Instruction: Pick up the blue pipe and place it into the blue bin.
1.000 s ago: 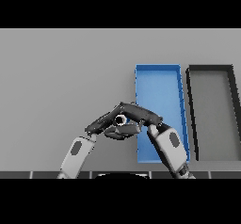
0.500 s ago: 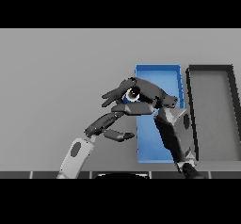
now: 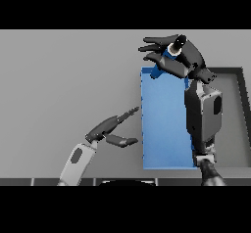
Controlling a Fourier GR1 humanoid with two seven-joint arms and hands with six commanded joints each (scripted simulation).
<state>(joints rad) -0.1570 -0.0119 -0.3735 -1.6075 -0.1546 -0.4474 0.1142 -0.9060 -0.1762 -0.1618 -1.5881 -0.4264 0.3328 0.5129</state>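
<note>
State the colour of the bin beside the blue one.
The rectangular bin on the right is black, seen in the head view.

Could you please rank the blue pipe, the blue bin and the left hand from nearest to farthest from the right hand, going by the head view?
1. Blue pipe: held in the right hand, its fingers curled round it, above the bin's far end.
2. Blue bin: just below the hand, under its forearm.
3. Left hand: farthest, open, low and left of the bin.
</note>
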